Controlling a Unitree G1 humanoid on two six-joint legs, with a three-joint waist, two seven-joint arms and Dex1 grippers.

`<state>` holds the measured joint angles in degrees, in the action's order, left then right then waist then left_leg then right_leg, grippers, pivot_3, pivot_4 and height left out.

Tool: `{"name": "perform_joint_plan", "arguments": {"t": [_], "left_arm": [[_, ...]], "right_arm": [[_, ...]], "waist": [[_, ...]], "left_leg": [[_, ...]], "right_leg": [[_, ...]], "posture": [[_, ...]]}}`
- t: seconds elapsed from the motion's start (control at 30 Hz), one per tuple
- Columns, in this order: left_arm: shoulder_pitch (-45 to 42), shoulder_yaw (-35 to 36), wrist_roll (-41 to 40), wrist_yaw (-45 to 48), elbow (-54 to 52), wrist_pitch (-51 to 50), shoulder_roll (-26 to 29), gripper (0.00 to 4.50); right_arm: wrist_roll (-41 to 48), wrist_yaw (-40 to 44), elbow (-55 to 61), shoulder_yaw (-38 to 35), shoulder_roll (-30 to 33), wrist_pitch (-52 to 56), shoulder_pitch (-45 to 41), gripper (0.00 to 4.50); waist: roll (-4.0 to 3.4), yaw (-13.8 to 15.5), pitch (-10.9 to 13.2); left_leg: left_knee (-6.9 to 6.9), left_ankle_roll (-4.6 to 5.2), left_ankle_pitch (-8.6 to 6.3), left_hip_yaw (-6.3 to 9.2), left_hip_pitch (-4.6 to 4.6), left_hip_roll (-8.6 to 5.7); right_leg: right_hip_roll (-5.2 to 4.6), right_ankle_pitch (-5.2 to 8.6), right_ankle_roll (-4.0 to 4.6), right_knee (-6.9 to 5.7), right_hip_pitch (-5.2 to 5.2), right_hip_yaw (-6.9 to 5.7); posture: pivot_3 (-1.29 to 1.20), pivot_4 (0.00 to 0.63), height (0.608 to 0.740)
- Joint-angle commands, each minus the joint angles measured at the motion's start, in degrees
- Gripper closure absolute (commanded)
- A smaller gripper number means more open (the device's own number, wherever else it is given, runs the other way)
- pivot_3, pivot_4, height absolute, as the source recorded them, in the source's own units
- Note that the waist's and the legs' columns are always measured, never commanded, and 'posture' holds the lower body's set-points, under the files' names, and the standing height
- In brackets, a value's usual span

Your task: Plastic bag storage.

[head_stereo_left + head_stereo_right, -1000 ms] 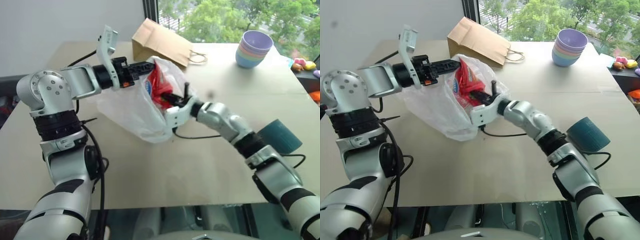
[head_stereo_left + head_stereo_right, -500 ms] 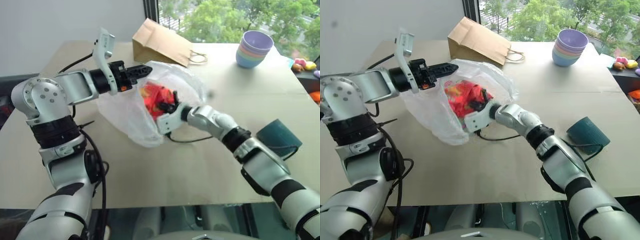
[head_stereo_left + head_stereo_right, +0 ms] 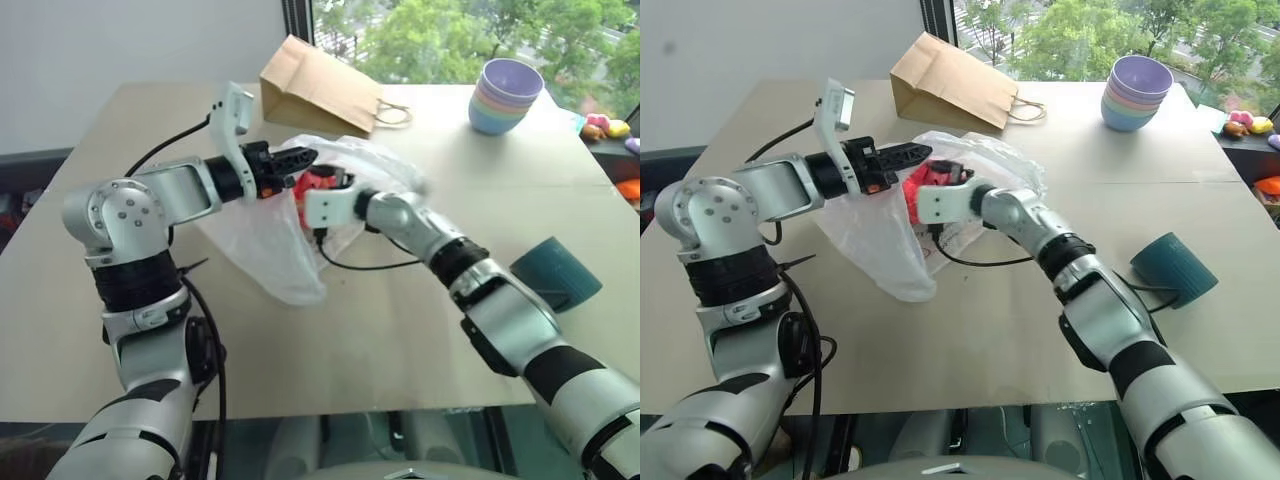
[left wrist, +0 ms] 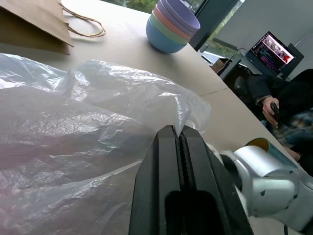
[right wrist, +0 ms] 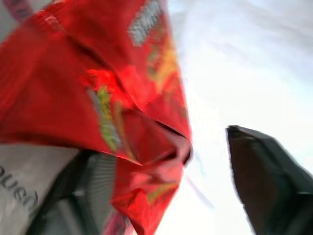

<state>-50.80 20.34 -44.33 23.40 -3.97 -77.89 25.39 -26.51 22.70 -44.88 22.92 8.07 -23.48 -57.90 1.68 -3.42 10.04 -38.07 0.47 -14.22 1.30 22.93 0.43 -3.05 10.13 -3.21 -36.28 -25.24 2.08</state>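
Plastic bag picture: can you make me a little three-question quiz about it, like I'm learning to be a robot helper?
1. True or false: the left gripper has its jaws shut on the plastic bag.
2. What colour is the packet in front of the right gripper?
A. red
B. blue
C. green
3. Fill in: behind the plastic bag lies a brown ____ bag with handles.

Key:
1. true
2. A
3. paper
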Motion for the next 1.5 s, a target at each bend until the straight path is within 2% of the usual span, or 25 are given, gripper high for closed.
{"name": "perform_joint_plan", "arguments": {"t": [0.03,0.1,0.27,0.47,0.53,0.57,0.6,0.73,0.9,1.0,1.03,1.07,1.13,1.27,1.43,1.5], "left_arm": [[-0.5,-0.3,0.3,-0.6,-0.7,4.0,-1.2,4.5],[-0.9,-0.4,0.4,-0.9,0.3,5.3,-2.3,4.5],[-0.8,-3.0,1.0,0.1,1.9,8.0,-3.1,4.5],[-0.1,-5.5,2.0,1.2,3.4,10.6,-3.6,4.5],[0.2,-6.2,2.2,1.7,3.8,11.2,-3.7,4.5],[0.2,-6.6,2.1,1.9,4.0,11.3,-3.9,4.5],[0.3,-6.8,2.2,2.0,4.2,11.5,-4.0,4.5],[0.0,-7.8,2.4,3.0,5.1,12.2,-3.8,4.5],[-0.2,-8.6,2.9,3.9,5.5,12.8,-3.1,4.5],[0.2,-8.6,2.8,3.7,5.0,12.9,-2.7,4.5],[0.3,-8.5,2.7,3.7,4.9,12.9,-2.7,4.5],[0.4,-8.3,2.6,3.5,4.7,12.9,-2.6,4.5],[0.8,-8.1,2.6,3.3,4.5,12.9,-2.6,4.5],[1.3,-8.1,2.2,2.7,4.0,12.8,-3.4,4.5],[1.4,-7.5,1.6,2.0,3.1,12.6,-4.2,4.5],[2.0,-7.3,1.4,1.6,2.3,12.3,-4.2,4.5]], "right_arm": [[14.3,9.5,26.9,-8.3,1.8,16.4,10.6,0.06],[20.8,13.0,43.9,-12.2,3.5,30.4,17.6,0.06],[27.8,15.0,78.3,-21.0,11.1,66.8,28.0,0.06],[29.7,12.6,100.8,-32.2,20.8,100.3,36.3,0.06],[30.1,12.0,104.2,-35.0,23.9,107.0,41.1,0.06],[31.4,12.5,104.7,-37.7,23.5,109.4,43.5,0.06],[32.2,12.3,104.9,-39.6,23.3,110.8,45.3,0.29],[31.5,10.0,104.9,-41.1,30.7,105.8,53.7,1.64],[28.0,8.3,101.1,-45.8,39.4,99.0,59.3,1.64],[30.3,10.5,98.9,-50.7,38.8,98.0,59.2,0.92],[31.0,11.3,98.4,-51.5,39.2,97.7,59.4,0.37],[31.6,11.3,97.5,-51.6,39.3,97.3,57.6,0.04],[31.3,9.7,94.9,-48.9,40.4,94.8,53.8,0.04],[26.5,4.7,86.4,-35.5,44.8,87.2,47.8,0.04],[22.7,3.2,75.4,-21.2,47.1,87.4,38.9,0.04],[21.7,4.1,73.6,-18.0,49.0,87.5,37.4,0.04]], "waist": [[0.0,0.0,0.0],[-0.03,0.3,0.0],[-0.12,1.3,0.1],[-0.11,1.7,0.1],[-0.11,1.8,0.1],[-0.11,1.9,0.1],[-0.1,2.1,0.1],[-0.15,2.3,0.1],[-0.14,2.5,0.1],[-0.12,2.6,0.1],[-0.12,2.6,0.1],[-0.12,2.6,0.1],[-0.12,2.4,0.1],[-0.1,2.4,0.1],[-0.11,2.6,0.1],[-0.12,2.8,0.1]], "left_leg": [[0.01,0.03,-0.01,0.04,0.03,0.01],[-0.01,0.11,-0.06,0.08,0.1,0.01],[-0.15,0.16,-0.08,0.08,0.09,0.0],[-0.25,0.16,-0.07,0.09,-0.11,0.02],[-0.25,0.16,-0.07,0.08,-0.08,0.02],[-0.25,0.16,-0.07,0.07,-0.06,0.02],[-0.23,0.16,-0.07,0.09,-0.05,0.02],[-0.23,0.17,-0.07,0.04,-0.01,0.02],[-0.25,0.17,-0.07,0.05,-0.03,0.04],[-0.26,0.17,-0.07,0.04,-0.03,0.05],[-0.26,0.17,-0.07,0.04,-0.02,0.04],[-0.26,0.17,-0.07,0.05,-0.01,0.04],[-0.26,0.17,-0.07,0.03,-0.02,0.05],[-0.26,0.18,-0.06,0.0,-0.1,0.08],[-0.26,0.17,-0.06,0.02,0.01,0.06],[-0.26,0.17,-0.06,0.03,0.06,0.04]], "right_leg": [[0.01,0.0,0.0,0.02,0.01,-0.03],[0.0,0.0,0.0,0.02,-0.01,-0.08],[0.02,0.01,-0.02,-0.06,0.01,-0.11],[0.08,0.12,0.0,0.09,0.4,-0.45],[0.08,0.14,-0.01,0.14,0.41,-0.46],[0.07,0.13,-0.01,0.18,0.41,-0.45],[0.07,0.13,-0.01,0.25,0.43,-0.47],[0.06,0.14,-0.05,0.37,0.46,-0.46],[0.09,0.3,-0.15,0.38,0.47,-0.49],[0.09,0.28,-0.2,0.38,0.48,-0.48],[0.08,0.26,-0.23,0.38,0.49,-0.47],[0.09,0.26,-0.23,0.39,0.49,-0.48],[0.09,0.26,-0.23,0.39,0.49,-0.47],[0.11,0.3,-0.17,0.39,0.51,-0.46],[0.1,0.27,-0.17,0.44,0.49,-0.46],[0.07,0.21,-0.12,0.45,0.46,-0.47]], "posture": [[0.0,0.15,0.74],[0.0,0.15,0.74],[0.0,0.15,0.74],[0.0,0.15,0.74],[0.0,0.15,0.74],[0.0,0.15,0.74],[0.0,0.15,0.74],[0.0,0.15,0.74],[0.0,0.15,0.74],[0.0,0.15,0.74],[0.0,0.15,0.74],[0.0,0.15,0.74],[0.0,0.15,0.74],[0.0,0.15,0.74],[0.0,0.15,0.74],[0.0,0.15,0.74]]}}
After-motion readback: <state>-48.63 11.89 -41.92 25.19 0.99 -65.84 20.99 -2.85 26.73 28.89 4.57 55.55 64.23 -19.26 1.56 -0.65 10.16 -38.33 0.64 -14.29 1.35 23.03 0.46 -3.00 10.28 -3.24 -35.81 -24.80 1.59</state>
